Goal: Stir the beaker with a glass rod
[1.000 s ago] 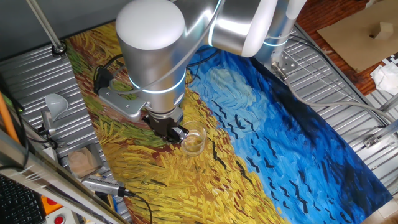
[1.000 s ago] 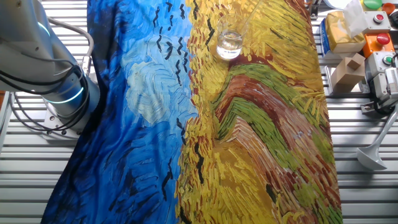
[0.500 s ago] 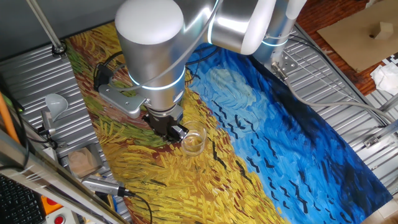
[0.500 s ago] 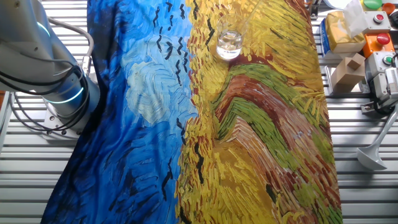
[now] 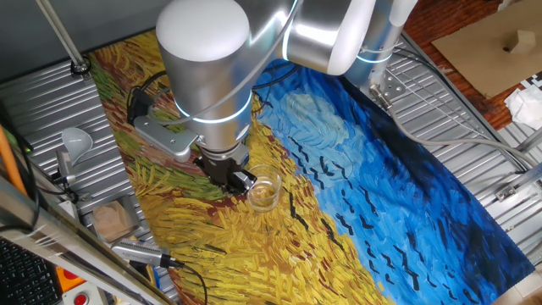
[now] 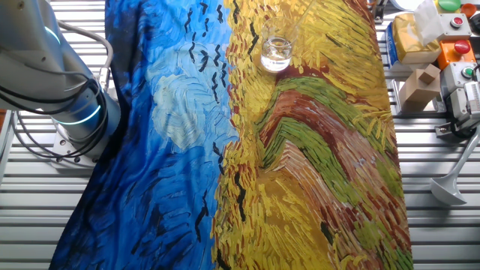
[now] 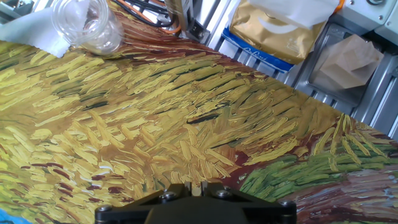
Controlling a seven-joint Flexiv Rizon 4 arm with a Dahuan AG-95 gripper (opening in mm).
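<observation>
The beaker (image 5: 264, 193) is a short clear glass standing upright on the yellow part of the painted cloth. It also shows in the other fixed view (image 6: 276, 51) and at the top left of the hand view (image 7: 87, 23). My gripper (image 5: 243, 180) hangs low just left of the beaker. In the hand view its jaws (image 7: 193, 185) stand almost together. A thin glass rod (image 6: 296, 26) slants up from the beaker towards the top edge, where the gripper is out of frame. I cannot make out the rod in the hand view.
A white ladle lies on the metal rack left of the cloth, also seen in the other fixed view (image 6: 450, 187). A tan bag (image 7: 283, 28), small boxes (image 6: 420, 82) and button units lie along that edge. The arm's base (image 6: 71, 112) is on the blue side.
The arm shifted very slightly about a second ago. Since then the gripper, rod and beaker show no visible movement.
</observation>
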